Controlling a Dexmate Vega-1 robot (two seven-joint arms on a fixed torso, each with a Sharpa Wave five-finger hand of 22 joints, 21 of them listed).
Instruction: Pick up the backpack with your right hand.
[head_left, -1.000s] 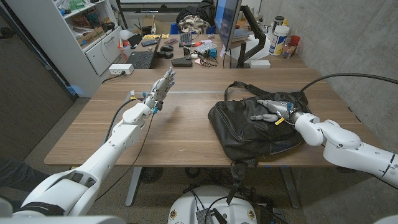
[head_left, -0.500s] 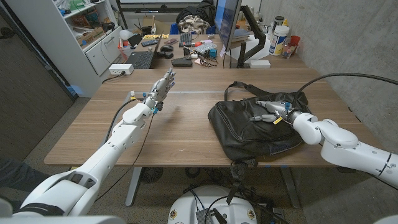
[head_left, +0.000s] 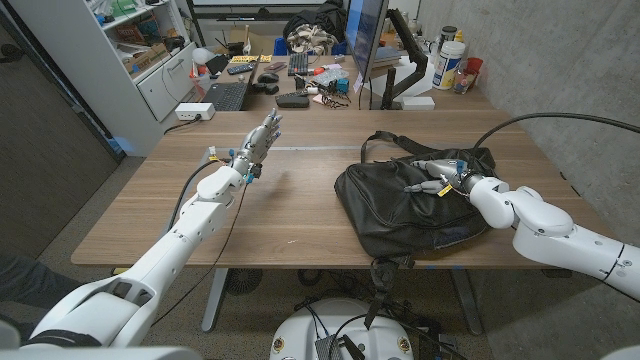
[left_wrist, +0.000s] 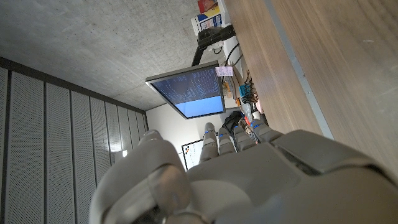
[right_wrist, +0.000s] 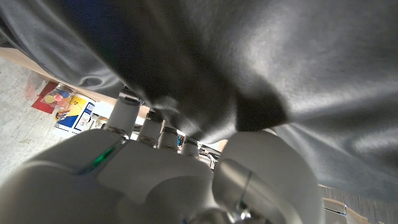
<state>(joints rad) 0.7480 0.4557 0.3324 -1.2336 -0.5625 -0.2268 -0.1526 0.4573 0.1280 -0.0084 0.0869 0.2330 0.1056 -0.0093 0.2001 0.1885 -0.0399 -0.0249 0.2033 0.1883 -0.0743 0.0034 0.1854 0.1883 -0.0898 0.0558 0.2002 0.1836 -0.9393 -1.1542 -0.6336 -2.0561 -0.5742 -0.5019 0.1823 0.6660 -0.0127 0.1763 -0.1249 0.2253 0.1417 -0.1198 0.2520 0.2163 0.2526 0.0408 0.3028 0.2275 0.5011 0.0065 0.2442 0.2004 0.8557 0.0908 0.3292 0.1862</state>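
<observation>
Head view: a black, soft, slumped fabric backpack lies on the right half of the brown wooden surface, close to the near edge, one strap dangling over that edge and its carry loop arching up at the far end. The right hand rests on top of the bag's upper panel, fingers extended toward the left across the fabric. In the right wrist view the right hand has its fingers pushed up against dark, folded material of the backpack; whether they have closed on a fold or strap cannot be told, since the tips are hidden in the cloth. Judgement: the hand sits on the bag to gain a hold on loose fabric or the handle; the lift has not begun, as the bag lies fully slack on the surface.

The left hand hovers over the left-centre of the surface, well apart from the backpack, fingers straight, together and pointing away, holding nothing. The left wrist view confirms the left hand is extended and empty. Judgement: it is parked clear so the right arm works unobstructed.
</observation>
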